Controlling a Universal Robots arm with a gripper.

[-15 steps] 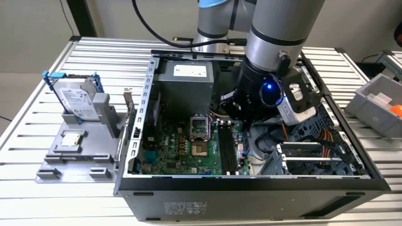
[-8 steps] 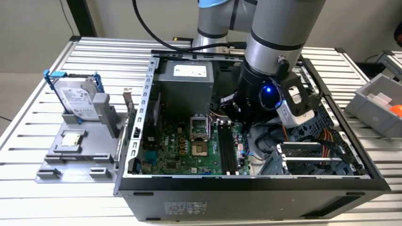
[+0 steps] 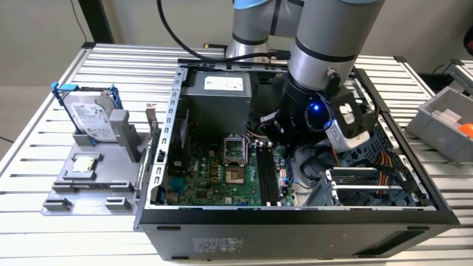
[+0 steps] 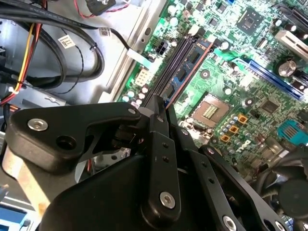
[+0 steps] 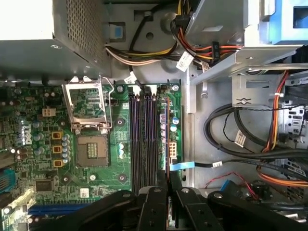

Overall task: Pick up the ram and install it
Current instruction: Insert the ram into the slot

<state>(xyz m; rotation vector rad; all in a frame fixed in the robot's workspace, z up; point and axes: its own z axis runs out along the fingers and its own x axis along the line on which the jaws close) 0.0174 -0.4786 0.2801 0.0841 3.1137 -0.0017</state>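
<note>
My gripper [image 3: 275, 128] is down inside the open computer case [image 3: 159, 166], above the motherboard [image 3: 214, 177]. In both wrist views its fingers are shut on the ram [image 4: 187, 67], a thin dark stick seen almost edge-on [image 5: 167, 139]. The ram runs along the black memory slots [image 5: 142, 139] but is held off to their cable side, not yet lined up with one. In the exterior view the slots [image 3: 270, 180] lie just in front of the gripper, and the arm's wrist hides the ram there.
An open processor socket [image 5: 89, 120] sits beside the slots. Bundled cables [image 5: 240, 139] and a metal drive cage [image 3: 355, 185] crowd the other side. Behind the socket stands the power supply [image 3: 218, 91]. Outside the case, a grey stand [image 3: 88, 185] holds a blue-framed hard drive [image 3: 90, 113] and a processor chip [image 3: 83, 163].
</note>
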